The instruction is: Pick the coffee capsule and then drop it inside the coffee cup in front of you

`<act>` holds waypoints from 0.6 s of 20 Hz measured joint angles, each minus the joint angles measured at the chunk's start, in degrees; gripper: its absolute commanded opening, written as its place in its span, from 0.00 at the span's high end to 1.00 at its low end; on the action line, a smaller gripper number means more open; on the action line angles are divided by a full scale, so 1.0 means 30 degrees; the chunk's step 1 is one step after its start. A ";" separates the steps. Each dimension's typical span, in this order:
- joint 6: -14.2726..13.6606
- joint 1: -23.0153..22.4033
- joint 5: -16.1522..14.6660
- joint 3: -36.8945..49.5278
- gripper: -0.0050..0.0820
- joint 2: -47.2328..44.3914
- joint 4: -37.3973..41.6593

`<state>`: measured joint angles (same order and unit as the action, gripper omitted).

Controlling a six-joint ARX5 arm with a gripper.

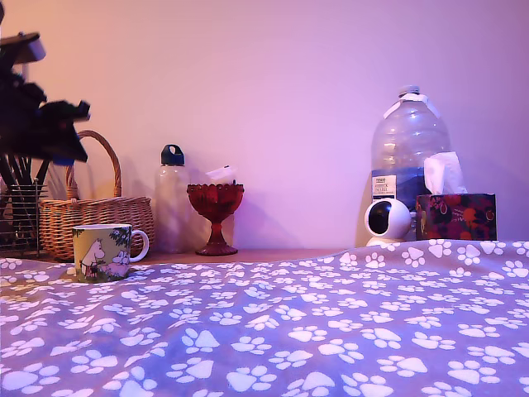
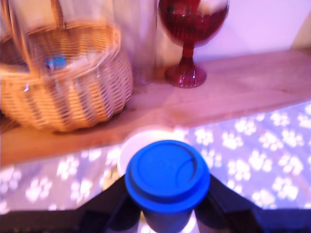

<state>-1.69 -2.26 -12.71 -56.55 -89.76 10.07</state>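
In the wrist view the coffee capsule [image 2: 167, 177], dark blue with its flat rimmed end facing the camera, sits between my gripper's [image 2: 167, 211] dark fingers [image 2: 109, 206], which are shut on it. Just behind the capsule shows part of the coffee cup's white rim [image 2: 127, 151], so the capsule hangs over the cup. In the exterior view the yellow-green coffee cup [image 1: 102, 252] with its white handle stands on the paw-print cloth at the left. My gripper [image 1: 58, 132] is a dark shape above it. Only a small blue patch of the capsule shows in that view.
A wicker basket [image 1: 95, 217] stands behind the cup, with a clear bottle [image 1: 171, 203] and a red glass goblet [image 1: 216, 211] beside it on the wooden shelf [image 2: 233, 87]. A wire rack [image 1: 18, 217] is at the far left. A water jug [image 1: 408, 141], white camera [image 1: 387, 220] and tissue box [image 1: 456, 215] stand at the right.
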 measured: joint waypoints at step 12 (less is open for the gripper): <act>0.0000 -0.0044 0.0131 -0.5253 0.69 -0.3126 -0.4524</act>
<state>-1.69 -2.39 -12.32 -72.31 -99.13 -3.51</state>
